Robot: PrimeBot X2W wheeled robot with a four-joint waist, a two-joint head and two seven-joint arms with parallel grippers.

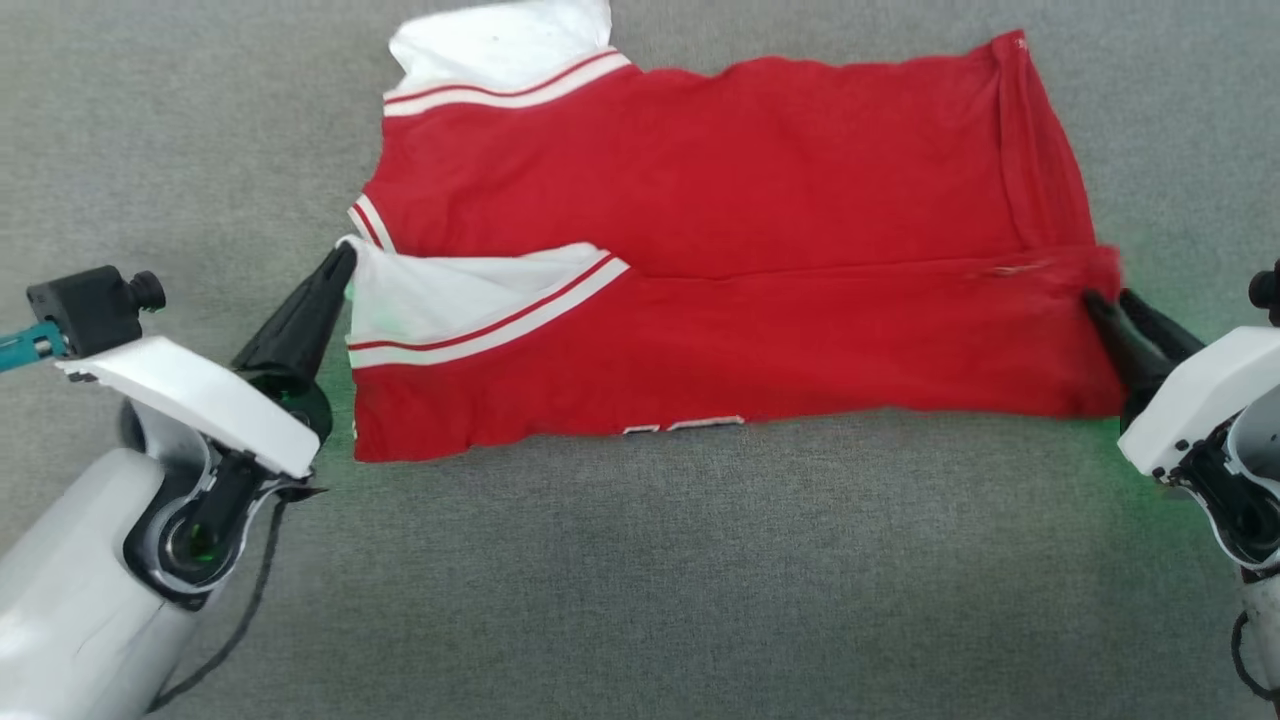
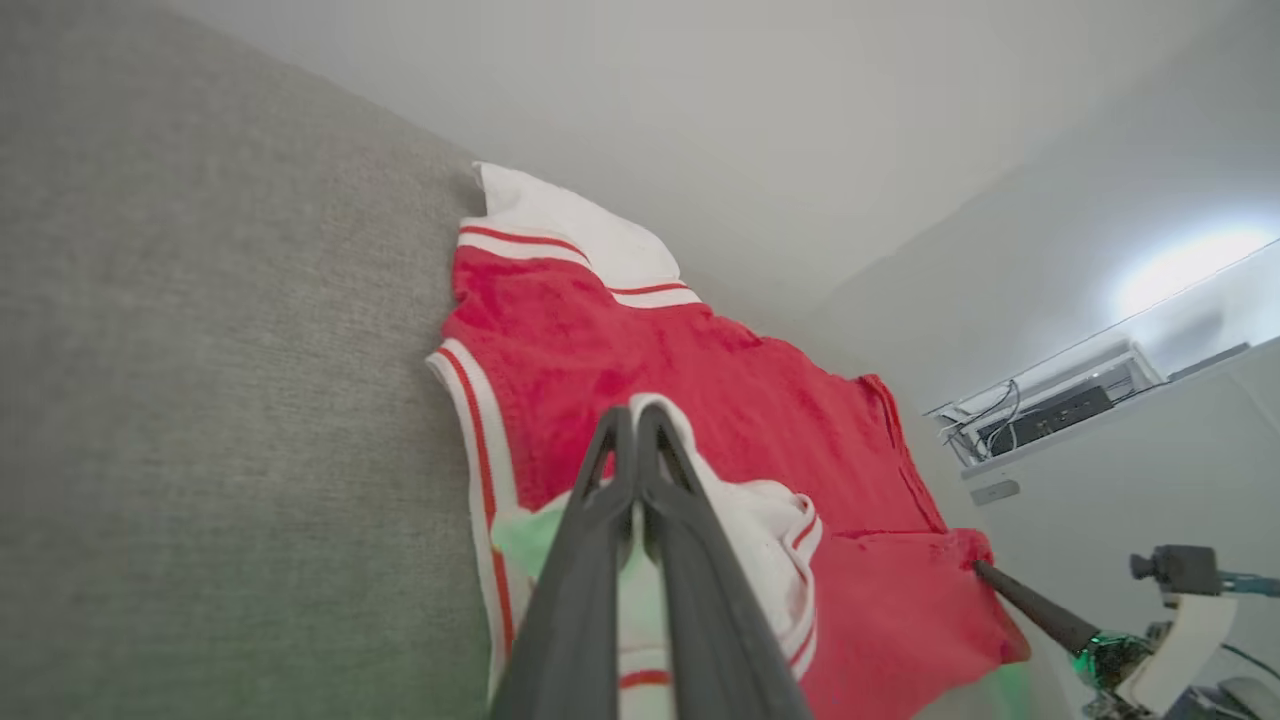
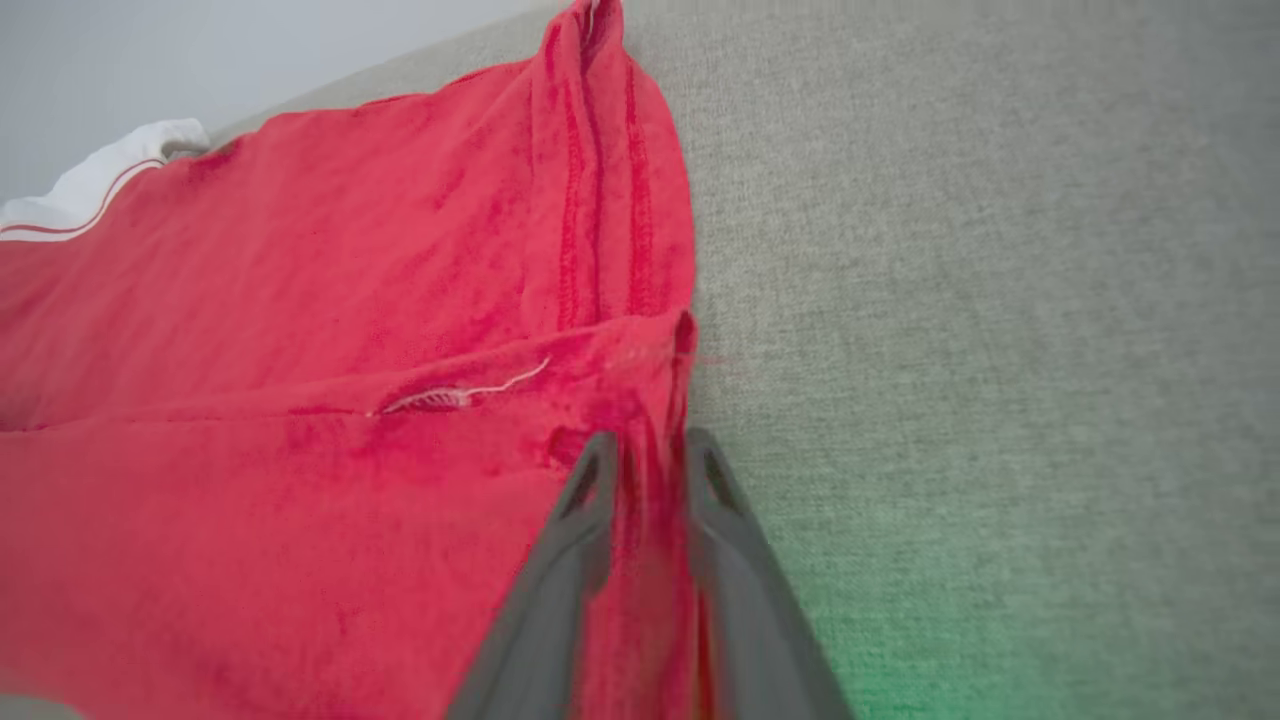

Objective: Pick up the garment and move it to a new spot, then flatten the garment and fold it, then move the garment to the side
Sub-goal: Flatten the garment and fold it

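We see the garment (image 1: 700,230) lying on the grey cloth surface (image 1: 640,560), spread sideways between our two grippers. Its near part is folded up over the far part, so that an edge runs across its middle. The near sleeve (image 1: 440,300), white, lies on top at the left end, and the far sleeve (image 1: 500,45) sticks out at the far left corner. Our left gripper (image 1: 343,262) has its fingers pressed together on the corner of the near sleeve, with white cloth showing round the tips in the left wrist view. Our right gripper (image 1: 1108,300) is at the garment's right end, fingers a little apart, red hem lying between them; whether they press it we cannot tell
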